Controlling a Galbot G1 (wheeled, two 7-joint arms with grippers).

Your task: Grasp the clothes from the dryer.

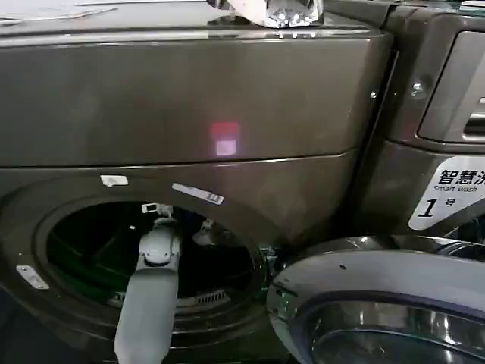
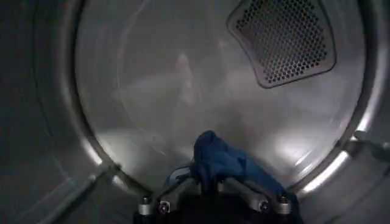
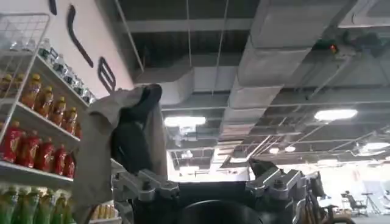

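Left wrist view: my left gripper [image 2: 210,193], inside the dryer [image 1: 227,136] drum, clenched on blue clothes [image 2: 222,159] rising straight ahead of it; right gripper [image 3: 210,182] elsewhere, open with nothing between its fingers.

The left gripper [image 2: 210,198] is inside the dryer [image 1: 189,98] drum, a garment [image 2: 222,161] between its fingers, the perforated vent [image 2: 283,39] beyond it on the back wall.
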